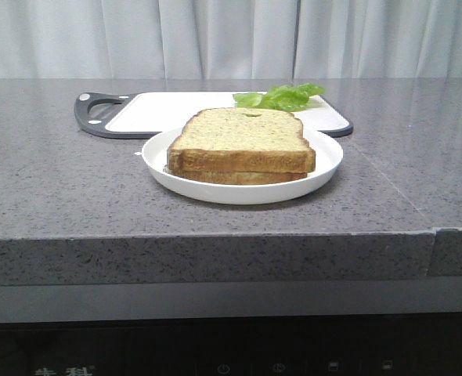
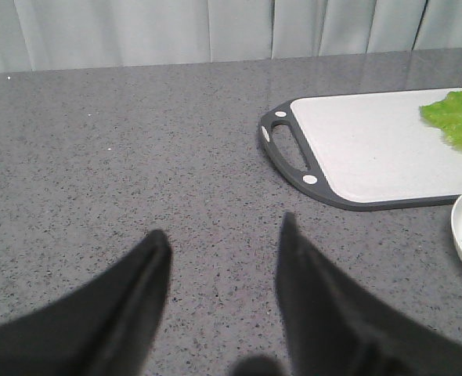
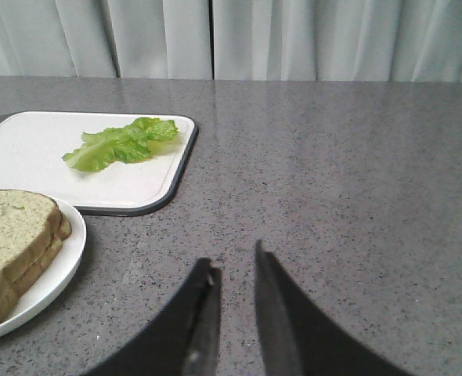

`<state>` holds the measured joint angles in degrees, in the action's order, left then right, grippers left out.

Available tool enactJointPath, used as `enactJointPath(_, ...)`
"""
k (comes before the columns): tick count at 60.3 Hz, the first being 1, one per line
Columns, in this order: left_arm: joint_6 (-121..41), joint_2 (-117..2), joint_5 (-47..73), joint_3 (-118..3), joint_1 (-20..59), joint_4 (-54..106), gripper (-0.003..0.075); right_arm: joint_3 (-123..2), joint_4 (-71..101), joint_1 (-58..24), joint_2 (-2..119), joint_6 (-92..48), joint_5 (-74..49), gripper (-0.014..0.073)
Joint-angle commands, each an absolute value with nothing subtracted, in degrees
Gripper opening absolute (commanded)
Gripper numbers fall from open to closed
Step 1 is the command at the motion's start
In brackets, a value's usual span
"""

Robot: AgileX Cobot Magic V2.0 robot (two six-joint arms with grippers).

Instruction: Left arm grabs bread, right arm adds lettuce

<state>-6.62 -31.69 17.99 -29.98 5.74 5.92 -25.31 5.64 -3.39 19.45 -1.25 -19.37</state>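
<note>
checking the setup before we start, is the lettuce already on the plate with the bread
No, the lettuce lies on the cutting board behind the plate, while the bread sits stacked on that plate.

Grey speckled stone-look counter (image 1: 59, 157) with a faint sheen. Smooth glossy white plate (image 1: 325, 160), centre frame. Matt white plastic-looking cutting board (image 1: 168, 110) with a dark rim behind it. Porous, dry, speckled bread (image 1: 243, 133). Crinkly green lettuce (image 1: 282, 96). Soft pale cloth curtain (image 1: 215, 35) along the top.

Bare counter (image 1: 51, 157) lies left and right of the white plate (image 1: 325, 160); behind it, touching or nearly so, the cutting board (image 1: 168, 110) carries lettuce (image 1: 282, 96).
</note>
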Motion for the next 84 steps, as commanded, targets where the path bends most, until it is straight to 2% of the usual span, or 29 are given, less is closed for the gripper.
enactJointPath(1,-6.26,-32.07,13.23,-31.82,5.77,6.27,0.0629,-27.48,5.07,-3.0,20.31,-1.42,-15.38,0.0438)
enactJointPath(5,-6.26,-32.07,12.64,-31.85,5.77,6.27,0.0677,-27.48,5.07,-3.0,20.31,-1.42,-15.32,0.0573)
enactJointPath(10,-6.26,-32.07,11.19,-31.85,5.77,7.31,0.0671,-27.48,5.07,-3.0,20.31,-1.42,-15.32,0.0662)
enactJointPath(17,-6.26,-32.68,9.88,-32.12,5.77,15.57,0.0669,-27.48,5.07,-3.0,20.31,-1.42,-15.27,0.0659)
enactJointPath(22,-6.26,-35.14,14.62,-34.34,5.77,19.43,0.0669,-27.48,5.07,-3.0,20.31,-1.42,-15.05,0.0659)
enactJointPath(32,-7.61,-46.13,26.94,-44.16,6.57,24.8,0.0669,-27.48,5.07,-3.0,20.31,-1.42,-14.27,0.0659)
enactJointPath(41,-10.82,-57.66,34.7,-53.07,11.44,29.32,0.0669,-27.48,5.07,-3.0,20.31,-1.42,-14.24,0.0659)
enactJointPath(64,-11.03,-82.96,38.42,-69.51,28.52,30.46,0.0669,-27.48,5.07,-3.0,20.31,-1.42,-14.24,0.0659)
enactJointPath(84,-11.03,-96.01,41.66,-80.11,31.09,30.61,0.0669,-27.48,5.07,-3.0,20.31,-1.42,-14.29,0.0659)
